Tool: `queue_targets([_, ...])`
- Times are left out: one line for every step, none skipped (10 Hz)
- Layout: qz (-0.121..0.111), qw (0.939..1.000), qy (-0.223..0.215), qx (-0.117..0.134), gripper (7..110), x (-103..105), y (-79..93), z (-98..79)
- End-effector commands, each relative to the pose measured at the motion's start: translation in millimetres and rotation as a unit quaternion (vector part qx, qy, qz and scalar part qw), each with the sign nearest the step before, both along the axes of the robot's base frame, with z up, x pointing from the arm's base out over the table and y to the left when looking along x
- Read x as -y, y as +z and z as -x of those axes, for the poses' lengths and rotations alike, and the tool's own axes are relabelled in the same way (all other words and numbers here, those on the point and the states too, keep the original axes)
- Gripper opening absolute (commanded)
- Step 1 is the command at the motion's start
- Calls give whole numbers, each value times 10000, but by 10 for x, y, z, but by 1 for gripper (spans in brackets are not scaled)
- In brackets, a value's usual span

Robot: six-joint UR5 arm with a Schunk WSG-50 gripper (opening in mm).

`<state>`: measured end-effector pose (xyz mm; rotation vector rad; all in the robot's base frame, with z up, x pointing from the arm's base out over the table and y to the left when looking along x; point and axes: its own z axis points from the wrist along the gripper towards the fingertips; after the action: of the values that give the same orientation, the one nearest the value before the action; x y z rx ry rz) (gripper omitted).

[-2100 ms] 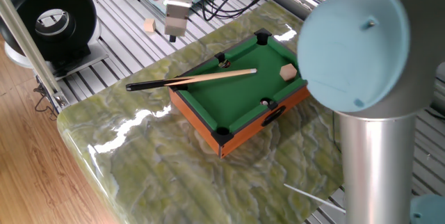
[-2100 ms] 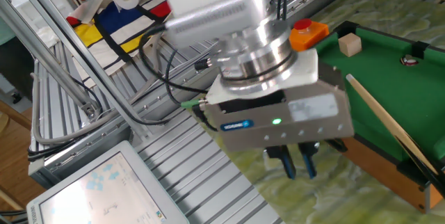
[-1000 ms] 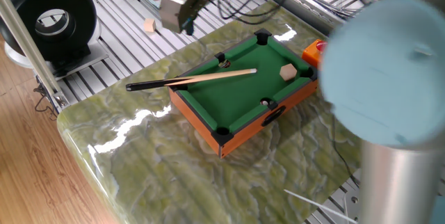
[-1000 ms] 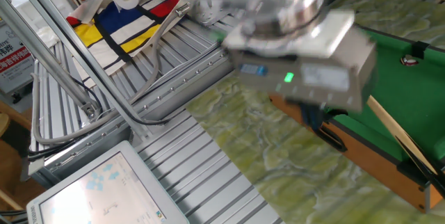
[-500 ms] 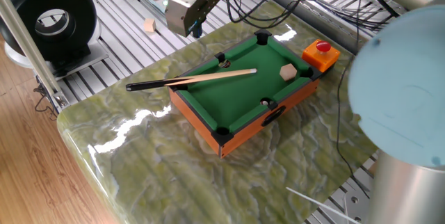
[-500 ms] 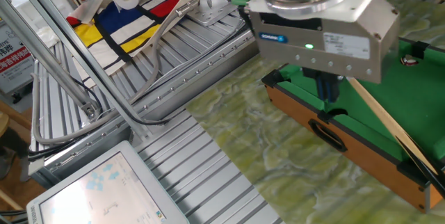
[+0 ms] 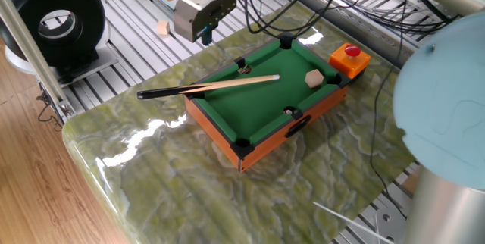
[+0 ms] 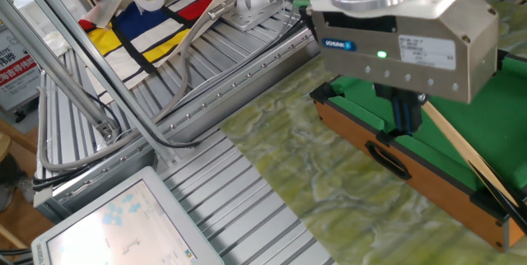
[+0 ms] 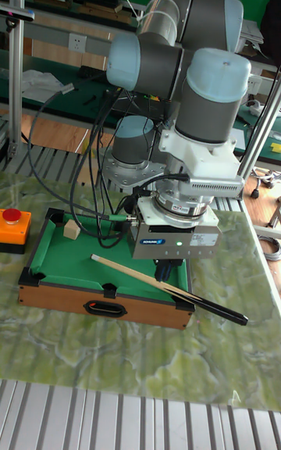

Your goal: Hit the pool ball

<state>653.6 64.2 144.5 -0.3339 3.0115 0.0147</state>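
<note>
Since the biggest thing here is the green marbled tabletop, I'll start there: it carries everything else, with ribbed metal rails around it. The UR5 arm comes next, grey tubes with pale blue joint caps, bending down over one end of the mini pool table. That's a little orange-sided box with green felt and black pockets, sitting roughly mid-tabletop.

Lying across it is the cue. Its pale tip end is out over the felt, while its dark butt end sticks out past the short rail and over the marble.

The gripper hangs pointing straight down at that same butt-side end, well above the cue. It isn't touching the cue. Its two dark fingers look drawn together with nothing between them.

At the opposite end, just outside the corner, sits an orange box with a red button. A tan wooden cube rests on the felt near that end.

The pool ball is tiny, dark with a white spot. It sits on the felt right by the middle pocket of one long rail, well apart from the gripper.
</note>
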Motion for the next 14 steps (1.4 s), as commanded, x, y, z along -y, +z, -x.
queue_targets([-350, 9971, 67, 678, 7, -192, 66, -381])
queue_targets([-522, 9962, -51, 695, 7, -265, 78, -392])
queue_targets([-502, 9965, -232, 630, 7, -240, 68, -367])
queue_targets([-232, 9983, -373, 386, 7, -101, 30, -248])
queue_targets([90, 9991, -339, 244, 7, 54, 13, -172])
queue_targets([139, 9995, -217, 207, 7, 69, 10, -153])
queue_targets([130, 9996, -50, 244, 7, 54, 12, -171])
queue_targets([108, 9998, -51, 152, 7, 43, 5, -126])
queue_targets([116, 9999, -112, 53, 7, 53, 197, 104])
queue_targets([119, 9998, -165, -24, 7, 80, 342, 325])
queue_targets([109, 9997, -188, -62, 7, 98, 452, 518])
queue_targets([109, 9998, -188, -47, 7, 113, 504, 614])
queue_targets([102, 9998, -180, -24, 7, 127, 516, 646])
queue_targets([50, 9999, -157, 13, 7, 110, 501, 622])
